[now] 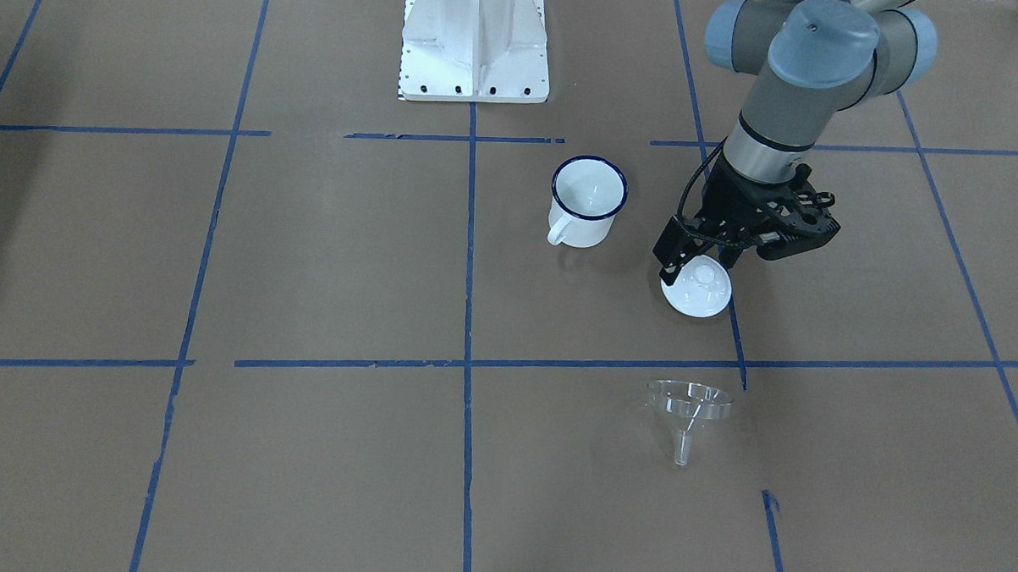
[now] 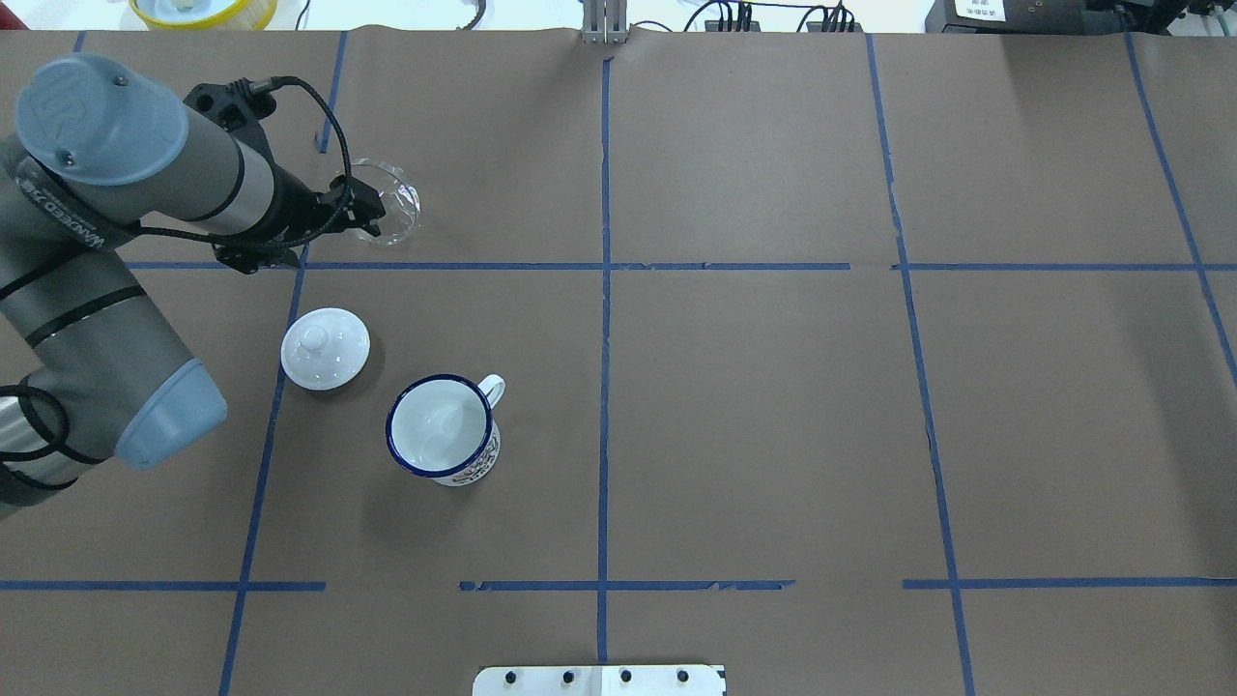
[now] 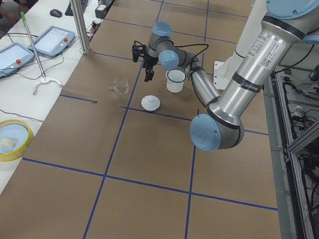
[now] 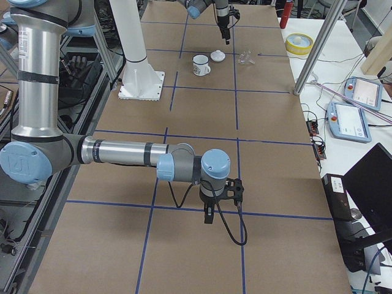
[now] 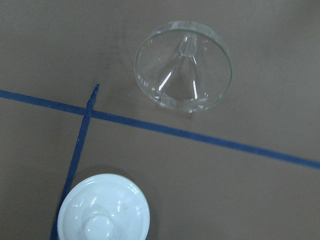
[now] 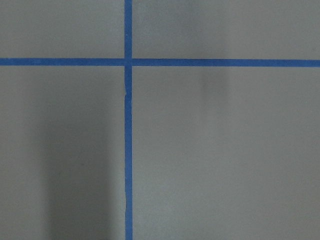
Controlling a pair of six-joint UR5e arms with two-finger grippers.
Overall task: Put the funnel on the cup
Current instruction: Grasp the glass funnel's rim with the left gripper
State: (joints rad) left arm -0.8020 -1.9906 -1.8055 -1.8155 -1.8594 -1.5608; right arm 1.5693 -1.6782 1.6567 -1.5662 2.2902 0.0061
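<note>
Brown tabletop point(image 1: 307, 253): we see the clear conical funnel point(image 1: 689, 408) lying sideways, stem away from the robot's base point(image 1: 475, 48); left gripper point(image 1: 698, 265) spread, empty; right gripper point(image 4: 208, 214), spread and empty too.

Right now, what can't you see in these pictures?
Funnel: overhead, the left claw covers one edge.
Right claw: shows only in the exterior right view.
Lid: left wrist view, bottom edge cuts it off.
Cup: its print, overhead, too small to read.
</note>
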